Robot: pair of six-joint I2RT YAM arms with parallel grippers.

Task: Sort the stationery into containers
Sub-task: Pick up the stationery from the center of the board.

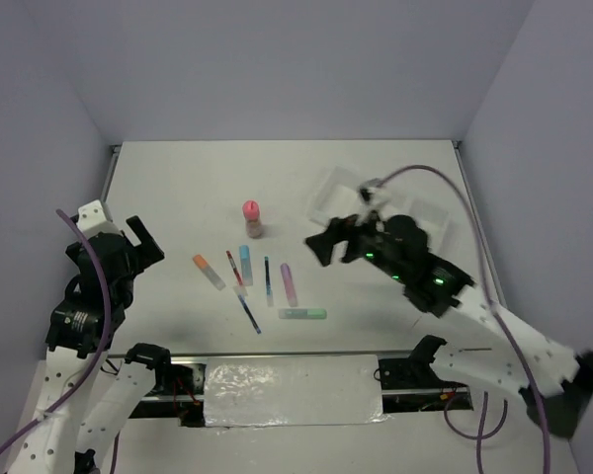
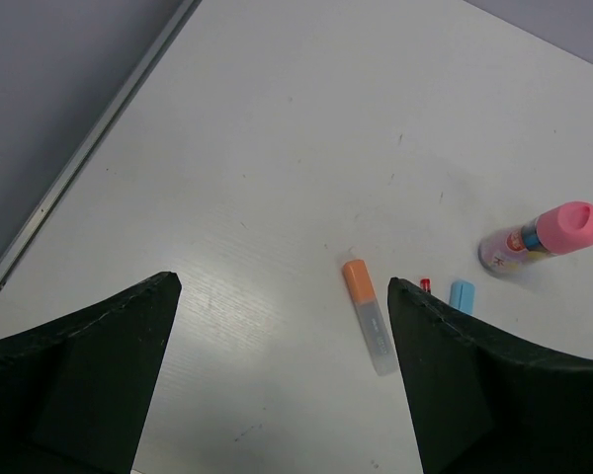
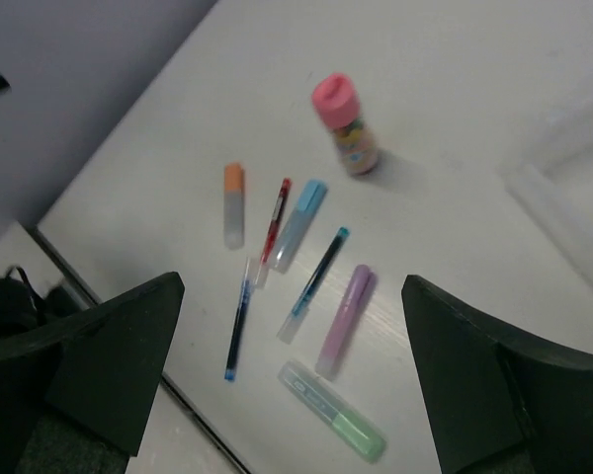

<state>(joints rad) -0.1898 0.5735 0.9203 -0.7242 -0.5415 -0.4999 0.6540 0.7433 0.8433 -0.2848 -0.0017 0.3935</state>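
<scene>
left gripper [image 1: 141,240] fully spread, holding nothing, above table [image 1: 178,178] left of orange marker [image 1: 208,272], right gripper [image 1: 326,247] fully spread, empty, right of purple marker [image 1: 290,284], pens [image 1: 268,281] loose mid-table, pink-capped cylinder [image 1: 252,219] upright behind them, tray [image 1: 328,196] mostly behind right arm [image 1: 445,286], outline unclear

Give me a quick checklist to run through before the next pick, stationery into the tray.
1. Left claw open and empty: ok.
2. Right claw open and empty: ok.
3. Orange marker apart from its neighbours, free to grasp: ok.
4. Red pen clear of the blue marker: not ok, they lie close side by side.
5. Cylinder standing upright: ok.
6. Tray compartments free: cannot tell, the right arm covers part of it.
</scene>
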